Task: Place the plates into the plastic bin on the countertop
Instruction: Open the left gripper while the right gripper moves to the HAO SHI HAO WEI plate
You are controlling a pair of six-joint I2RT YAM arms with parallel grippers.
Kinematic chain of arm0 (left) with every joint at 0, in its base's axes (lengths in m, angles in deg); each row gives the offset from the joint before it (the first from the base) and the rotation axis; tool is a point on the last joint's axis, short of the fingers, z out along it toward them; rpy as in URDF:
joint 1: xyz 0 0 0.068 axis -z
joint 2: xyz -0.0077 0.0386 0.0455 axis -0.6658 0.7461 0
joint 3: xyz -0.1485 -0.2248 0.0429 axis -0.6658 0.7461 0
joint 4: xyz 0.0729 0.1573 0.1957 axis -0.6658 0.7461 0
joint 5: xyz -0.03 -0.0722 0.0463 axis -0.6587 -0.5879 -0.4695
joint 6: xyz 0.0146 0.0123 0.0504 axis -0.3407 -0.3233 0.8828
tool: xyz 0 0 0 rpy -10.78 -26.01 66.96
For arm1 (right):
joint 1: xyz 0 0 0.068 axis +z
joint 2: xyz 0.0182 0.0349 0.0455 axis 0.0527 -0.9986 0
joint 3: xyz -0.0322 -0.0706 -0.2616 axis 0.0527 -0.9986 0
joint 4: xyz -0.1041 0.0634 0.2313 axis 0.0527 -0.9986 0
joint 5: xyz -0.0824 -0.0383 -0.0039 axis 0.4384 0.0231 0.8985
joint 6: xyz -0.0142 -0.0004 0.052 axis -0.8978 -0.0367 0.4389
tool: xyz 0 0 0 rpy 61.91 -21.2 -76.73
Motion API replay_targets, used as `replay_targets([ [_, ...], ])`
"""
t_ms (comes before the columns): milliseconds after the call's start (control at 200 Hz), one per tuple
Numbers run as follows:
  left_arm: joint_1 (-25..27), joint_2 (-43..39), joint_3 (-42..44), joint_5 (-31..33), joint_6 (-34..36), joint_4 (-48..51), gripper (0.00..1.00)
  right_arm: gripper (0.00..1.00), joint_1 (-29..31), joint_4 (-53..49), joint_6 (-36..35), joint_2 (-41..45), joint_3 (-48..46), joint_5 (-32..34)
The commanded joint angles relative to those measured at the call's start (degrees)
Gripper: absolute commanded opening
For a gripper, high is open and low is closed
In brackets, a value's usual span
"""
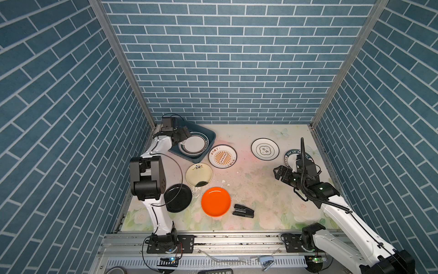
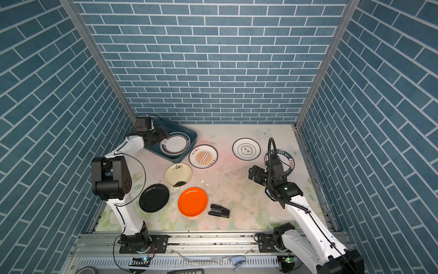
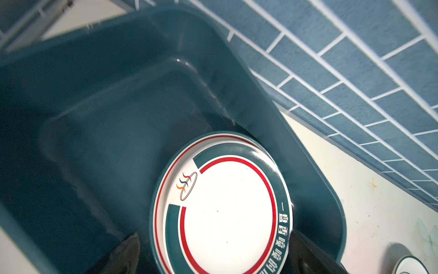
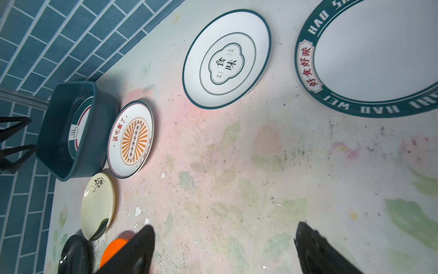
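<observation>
Spread wide with nothing between them, right jaws hover over bare bench (image 1: 248,189), the clover-marked plate (image 1: 265,148) close at eleven o'clock and far nearer them than the left jaws, likewise wide above the bin (image 1: 201,128) at ten o'clock with a teal-rimmed plate (image 1: 194,144) inside.

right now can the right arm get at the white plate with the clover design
Probably yes: its open, empty fingers hover nearby, and that plate lies alone on the countertop, nothing between.

Teal bin (image 1: 206,132), orange plate (image 1: 216,201), black plate (image 1: 182,199), cream plate (image 1: 198,176) w/ prob. floral sprig.
</observation>
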Motion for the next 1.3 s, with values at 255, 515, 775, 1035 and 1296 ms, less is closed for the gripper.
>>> replay_targets([
  [255,4.68,-17.21,17.39,-3.07,-4.89,-13.64,0.99,0.98,-10.05,-2.47,-2.57,-1.52,2.09,1.77],
  [515,9.15,-24.97,30.26,-11.53,-13.27,-27.13,1.0,0.98,-19.4,3.69,-1.03,-2.62,-0.85,-6.94],
  [775,16.09,-28.9,34.29,-13.74,-13.83,-26.33,0.99,0.98,-27.98,10.39,2.23,-5.71,-5.09,-10.83],
  [1035,19.44,-28.38,35.84,-15.58,-15.15,-27.82,1.0,0.95,-34.97,18.77,7.02,-10.09,-9.94,-18.13],
  [1296,19.57,-27.57,36.73,-16.47,-16.11,-28.32,1.0,0.92,-39.18,22.7,8.25,-14.64,-12.18,-20.08],
])
